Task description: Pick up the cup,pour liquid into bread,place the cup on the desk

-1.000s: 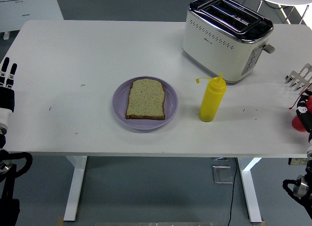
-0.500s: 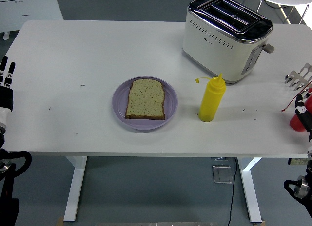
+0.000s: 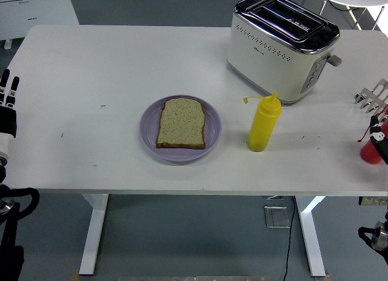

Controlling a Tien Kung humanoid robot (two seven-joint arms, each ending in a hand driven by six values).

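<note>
Bottle (image 3: 264,125): yellow squeeze bottle, one of two pourers in view and taken as the task's "cup"; upright on the table (image 3: 109,63), just right of the plate (image 3: 148,132), in front of the toaster (image 3: 282,45).
Handling: judged light, soft-walled plastic; a hard squeeze would likely push liquid out early. Smooth sides may slip.
Hold point: mid-body, below the shoulder, clear of the nozzle and its dangling cap.
Bread (image 3: 181,123): one slice, flat on the plate, bare.
Right hand (image 3: 371,100): at the right edge, well apart from the yellow bottle; fingers opening around a red one.
Left hand (image 3: 8,93): rests at the left edge, fingers straight, empty.
Change: right arm's lower parts sit slightly lower and further out than a second ago; yellow bottle, bread, plate and left hand unmoved.
Progress: right hand is letting go of the red bottle on the table.
</note>
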